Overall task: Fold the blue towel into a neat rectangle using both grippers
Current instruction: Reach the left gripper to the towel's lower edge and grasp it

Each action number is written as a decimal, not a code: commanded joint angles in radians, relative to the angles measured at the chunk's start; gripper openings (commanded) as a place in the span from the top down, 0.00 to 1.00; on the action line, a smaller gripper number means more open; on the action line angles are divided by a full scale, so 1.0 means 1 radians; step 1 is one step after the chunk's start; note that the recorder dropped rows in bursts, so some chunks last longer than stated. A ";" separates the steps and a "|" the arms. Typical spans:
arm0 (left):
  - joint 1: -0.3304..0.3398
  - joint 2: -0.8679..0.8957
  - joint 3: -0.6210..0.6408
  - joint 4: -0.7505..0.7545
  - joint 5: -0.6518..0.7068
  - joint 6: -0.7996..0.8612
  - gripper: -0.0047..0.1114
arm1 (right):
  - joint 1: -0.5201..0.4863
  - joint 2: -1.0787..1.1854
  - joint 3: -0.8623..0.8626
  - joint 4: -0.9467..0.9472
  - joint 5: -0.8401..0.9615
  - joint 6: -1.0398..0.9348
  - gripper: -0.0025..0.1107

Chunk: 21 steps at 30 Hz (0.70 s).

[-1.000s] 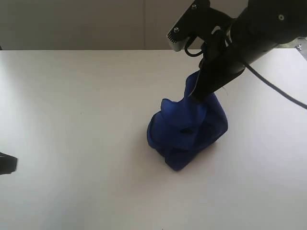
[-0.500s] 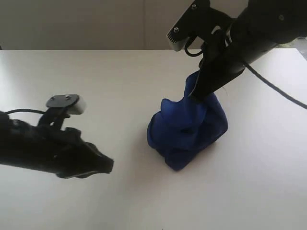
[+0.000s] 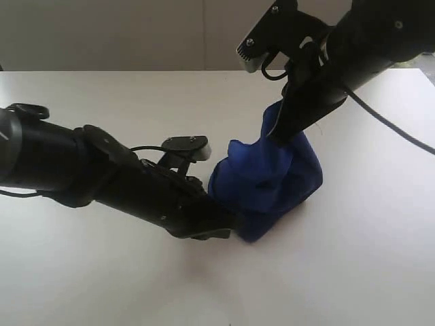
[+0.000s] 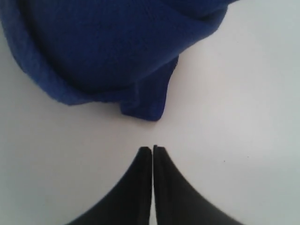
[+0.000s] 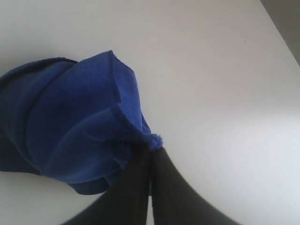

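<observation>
- Since a second ago the left gripper [image 3: 228,231] has swept in low beside the blue towel [image 3: 272,178], tips just short of its lowest corner, jaws just starting to open, holding nothing.
- Above, the right gripper [image 5: 151,151] pinches the towel's upper edge; the bunched cloth below rests on the table [image 3: 102,102].
- Likely step: securing a second corner; the left jaws must spread wider, then close there.

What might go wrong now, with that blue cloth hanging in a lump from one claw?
1. The right gripper pinches only a small tip of the towel; it may slip out.
2. The left gripper is only just starting to open, just short of the towel's lower corner; pushing on, it would likely shove the cloth, not grasp it.
3. The towel sits bunched on the table, so a fold may trap creases.
</observation>
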 commanded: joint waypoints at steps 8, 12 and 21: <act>-0.013 0.098 -0.101 -0.028 0.059 0.009 0.53 | -0.004 -0.001 0.004 0.000 -0.013 -0.002 0.98; -0.013 0.143 -0.147 -0.028 0.081 0.027 0.53 | -0.004 -0.001 0.004 0.000 -0.016 -0.002 0.98; -0.013 0.175 -0.175 -0.028 0.125 0.038 0.53 | -0.004 -0.001 0.004 0.000 -0.014 -0.002 0.98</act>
